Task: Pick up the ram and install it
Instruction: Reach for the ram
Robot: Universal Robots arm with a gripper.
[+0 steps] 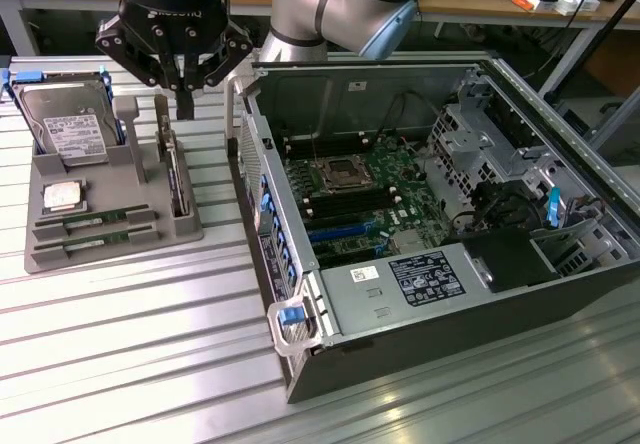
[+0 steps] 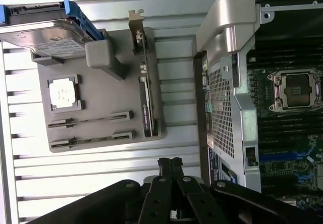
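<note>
Task barely started: gripper (image 1: 184,104), shut & empty, hung over tray (image 1: 110,256) w/ ram (image 1: 96,221) lying in its slot, nothing installed in PC (image 1: 350,364) yet.

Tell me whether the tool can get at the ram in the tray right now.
Probably yes: the tool hangs shut above the grey tray, and nothing covers the ram lying in its slots.

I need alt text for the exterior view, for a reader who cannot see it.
A robot gripper, shut and empty, hangs above a grey tray holding two ram sticks, a processor and a hard drive. On the exterior view's right lies an open computer case.
</note>
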